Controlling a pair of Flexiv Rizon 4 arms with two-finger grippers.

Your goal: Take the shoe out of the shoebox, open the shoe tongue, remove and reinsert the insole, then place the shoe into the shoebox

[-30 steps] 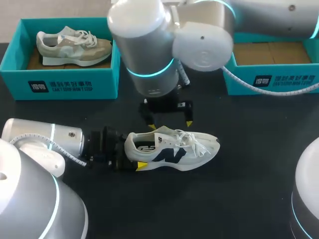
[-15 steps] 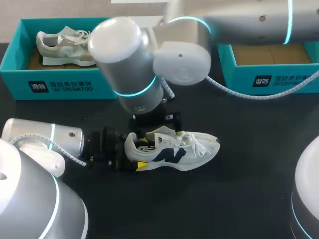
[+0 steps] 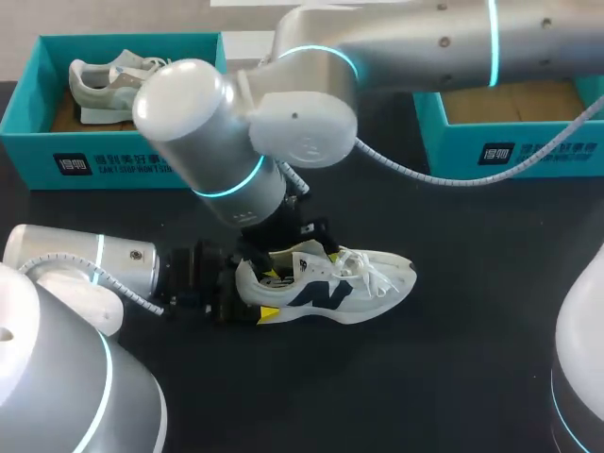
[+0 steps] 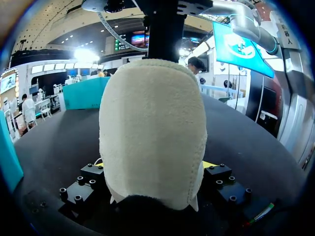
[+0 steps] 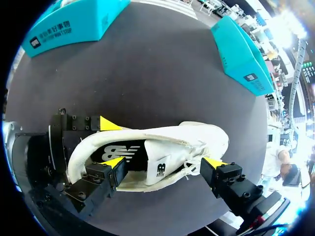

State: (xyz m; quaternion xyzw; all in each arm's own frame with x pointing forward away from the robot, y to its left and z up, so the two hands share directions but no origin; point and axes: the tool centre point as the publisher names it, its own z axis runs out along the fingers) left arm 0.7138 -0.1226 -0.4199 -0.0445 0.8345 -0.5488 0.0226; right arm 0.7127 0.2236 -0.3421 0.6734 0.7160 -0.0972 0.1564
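A white shoe point(image 3: 330, 283) stands on its sole on the dark counter point(image 3: 453, 368). It is out of its box and well apart from both the empty shoebox point(image 3: 510, 151) at the far right and the second shoebox point(image 3: 113, 156) at the far left, where a beige shoe point(image 3: 104, 85) lies. The left tool point(image 4: 153, 164) clamps the heel from both sides, a yellow tip showing at either flank of the heel cup. The right tool point(image 5: 165, 164), reaching across from the right, hangs over the shoe's mouth with its fingers spread wide and nothing in them. One yellow tip sits inside the opening, just above the dark insole point(image 5: 118, 153), and the other stands outside the shoe, beside the laces point(image 5: 194, 157). The tongue point(image 5: 160, 164) lies between them, raised enough to bare the insole's heel end.

The step in hand appears to be opening the shoe tongue. To do it well, the fingers should go to either side of the tongue and close on the tongue alone, not on the collar or insole. A slow pull should then open the tongue. The left tool's hold on the heel is what would stop the shoe rising with it.
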